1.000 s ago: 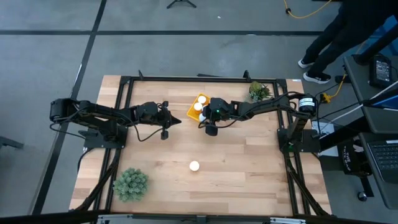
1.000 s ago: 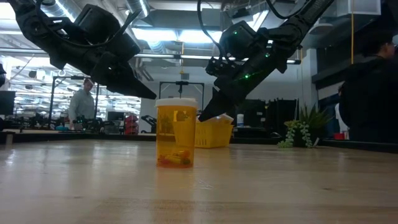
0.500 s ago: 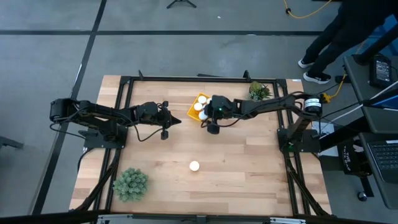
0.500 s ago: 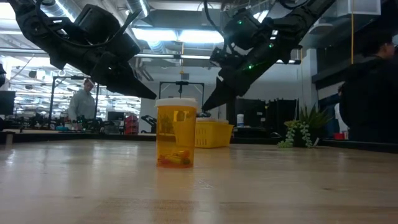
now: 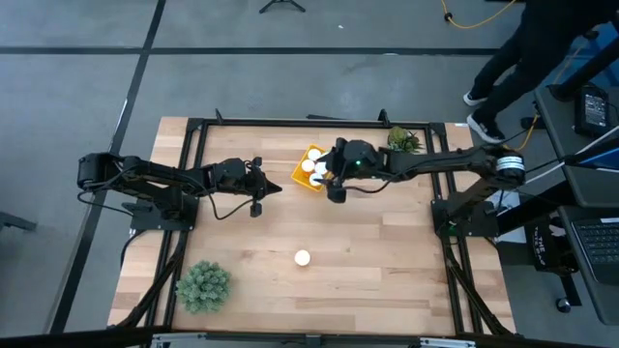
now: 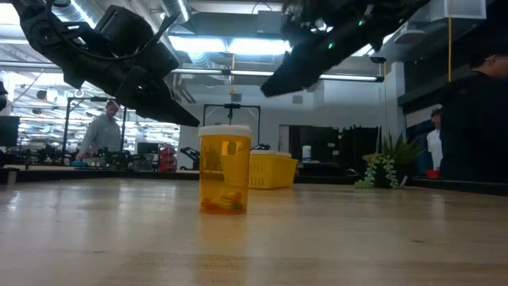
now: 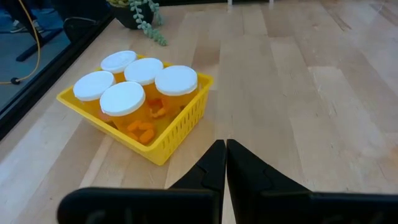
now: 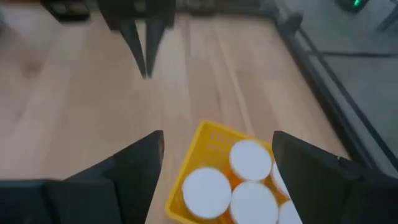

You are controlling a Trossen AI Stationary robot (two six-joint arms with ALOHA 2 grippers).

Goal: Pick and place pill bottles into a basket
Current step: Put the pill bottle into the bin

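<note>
five bottles sitting in the basket, one standing alone on the table

nearest the front edge, a bushy green plant (image 5: 202, 285) is sitting at the table's front left corner. a little farther in, one lone pill bottle (image 6: 225, 169) is standing upright on the wood, well apart from everything else; from above it is showing as a white disc (image 5: 303, 258), and from table height as an orange cylinder with a white cap and pills lying at its bottom.

farther back, the left gripper (image 7: 225, 149) is hanging above the boards just short of the basket (image 7: 181, 127), its fingers pressed together and holding nothing. the yellow basket is sitting toward the back middle of the table, and five pill bottles (image 7: 123, 99) are standing in it with caps up, packed close. that is making six bottles in all: five in the basket, one out.

the right gripper (image 8: 214, 165) is hovering over the basket's edge, raised clear of the caps, its fingers spread wide with nothing between them.

behind it, a second plant (image 5: 403, 141), a trailing one, is sitting at the back right corner, so there are two plants.

the table (image 5: 387, 251) is showing pale wooden planks inside a black frame. beyond it, grey floor is lying around the rig, with a person (image 5: 542, 48) in dark clothes standing at the back right, and another person (image 6: 103, 131) far off in the workshop under bright ceiling lights
</note>
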